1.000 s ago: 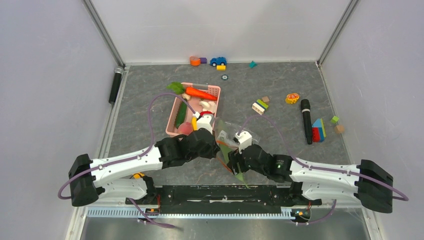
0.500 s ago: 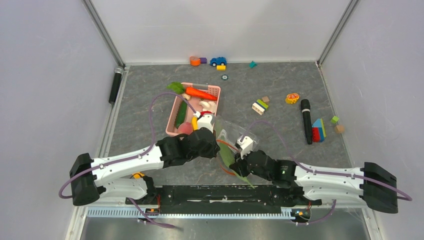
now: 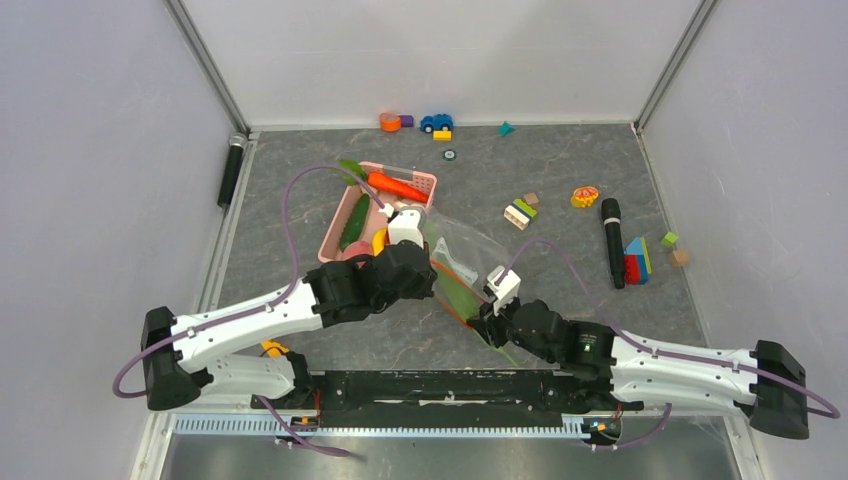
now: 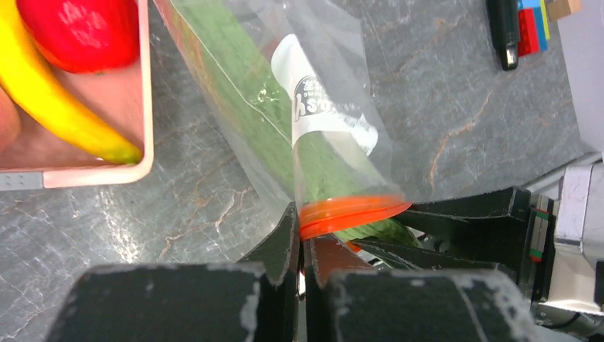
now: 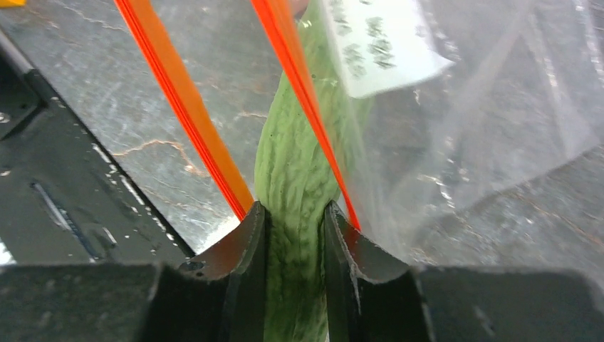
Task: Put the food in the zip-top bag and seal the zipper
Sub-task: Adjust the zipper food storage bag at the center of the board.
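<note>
The zip-top bag [image 3: 462,262] is shown half-loaded, with one green cucumber [image 5: 295,185] partly through its mouth. The right gripper [image 5: 294,221] is closed on the cucumber's near end, the jaws partly apart and pressed against both of its flanks. Directly ahead of these jaws the cucumber passes between the two orange-red lips of the zipper [image 5: 186,107], which stand apart; beyond them the white printed label [image 5: 377,43] lies over the cucumber. The left gripper [image 4: 300,246] is fully closed, pinching the bag at its orange rim just above the jaw tips. In the left wrist view the bag extends up and away from that gripper, the cucumber lying along its length; to the left of it, across bare table, a corner of the pink basket [image 4: 146,107] holds the banana [image 4: 50,100] and the tomato [image 4: 82,32].

Risks judged from this state: the cucumber's tail is outside the mouth, so sealing now would jam the zipper on it. A further push could drag the thin film out of the left pinch, since only the rim is held. If the lips were to fold inward, the cucumber would snag on the strip. Release before the cucumber is fully in may let it slide back out. Most food is in the basket, so the task is judged early.
</note>
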`<control>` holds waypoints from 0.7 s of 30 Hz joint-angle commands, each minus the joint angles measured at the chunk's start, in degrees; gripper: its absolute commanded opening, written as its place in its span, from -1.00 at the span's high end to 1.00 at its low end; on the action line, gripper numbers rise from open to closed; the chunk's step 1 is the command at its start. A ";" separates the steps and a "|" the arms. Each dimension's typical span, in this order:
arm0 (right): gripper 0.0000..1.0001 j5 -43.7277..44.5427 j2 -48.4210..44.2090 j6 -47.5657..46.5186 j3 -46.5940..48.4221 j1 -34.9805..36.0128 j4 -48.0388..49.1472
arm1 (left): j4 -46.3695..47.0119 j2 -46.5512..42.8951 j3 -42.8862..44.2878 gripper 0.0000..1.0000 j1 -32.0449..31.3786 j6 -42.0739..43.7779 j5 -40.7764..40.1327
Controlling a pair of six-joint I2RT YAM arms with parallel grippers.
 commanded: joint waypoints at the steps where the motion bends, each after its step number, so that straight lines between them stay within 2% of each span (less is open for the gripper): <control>1: 0.91 7.08 -2.87 -0.80 4.16 0.43 -10.73 | -2.32 2.00 4.54 0.96 0.01 1.66 -6.67; 8: 1.00 5.51 -9.01 -2.88 3.05 0.41 -9.22 | -0.32 8.50 8.35 0.96 0.37 2.67 -4.63; 14: 1.00 3.12 -5.94 -7.88 4.78 0.41 -2.98 | 1.74 13.40 11.23 0.91 0.37 4.23 -0.65; 16: 1.00 6.02 -4.50 -7.74 5.84 0.41 -2.48 | 1.75 13.51 11.37 0.77 0.37 4.42 -0.08; 18: 1.00 12.20 -3.13 -5.33 6.97 0.41 -2.41 | 1.84 12.82 10.75 0.47 0.32 4.03 -0.30; 21: 1.00 17.06 -1.50 -3.51 7.46 0.41 -0.53 | 2.19 10.65 8.76 0.07 0.37 3.55 -1.00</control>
